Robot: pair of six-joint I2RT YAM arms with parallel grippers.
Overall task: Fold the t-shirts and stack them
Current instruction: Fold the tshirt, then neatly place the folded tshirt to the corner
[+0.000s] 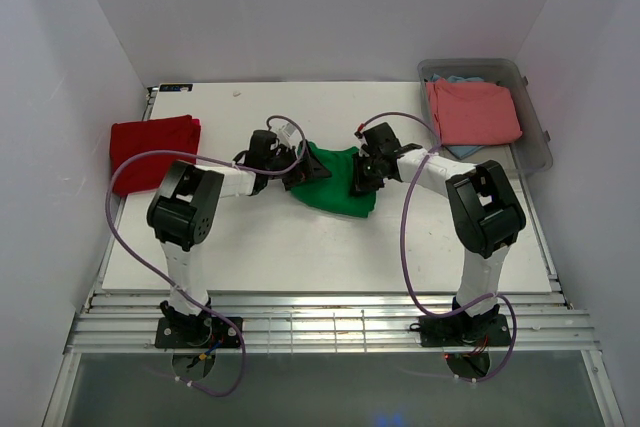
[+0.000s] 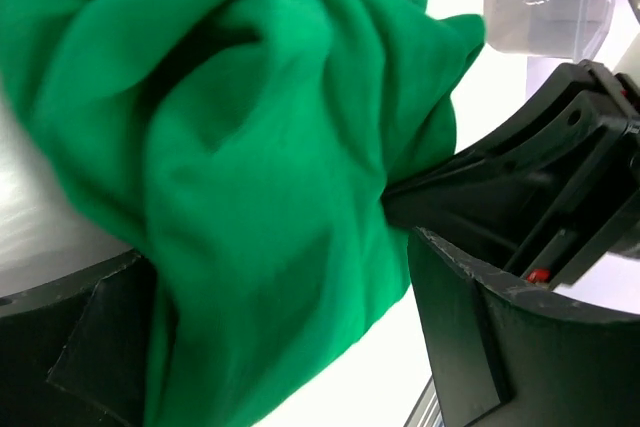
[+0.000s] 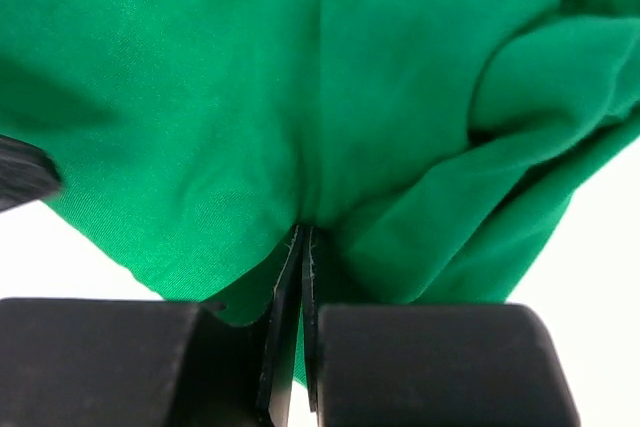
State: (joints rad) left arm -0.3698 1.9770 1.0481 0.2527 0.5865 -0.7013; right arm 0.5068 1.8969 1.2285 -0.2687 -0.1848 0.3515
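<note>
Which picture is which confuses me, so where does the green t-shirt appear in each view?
Top external: green t-shirt bunched just above picture centre.
Left wrist: fills left and centre.
Right wrist: fills the upper frame.
Shared landmark: the shut right claw pinching its cloth, seen in all three.

A bright green t-shirt [image 2: 250,197], crumpled into deep folds, fills most of the view. It drapes between the two black fingers [image 2: 465,327] of the left gripper [image 2: 290,347], which stand wide apart. From the right side, the black right gripper [image 2: 395,209] pinches the cloth's edge, its tips pressed together. Beyond the shirt, a clear plastic bin [image 2: 545,7] sits on the white table [image 2: 360,387].
</note>
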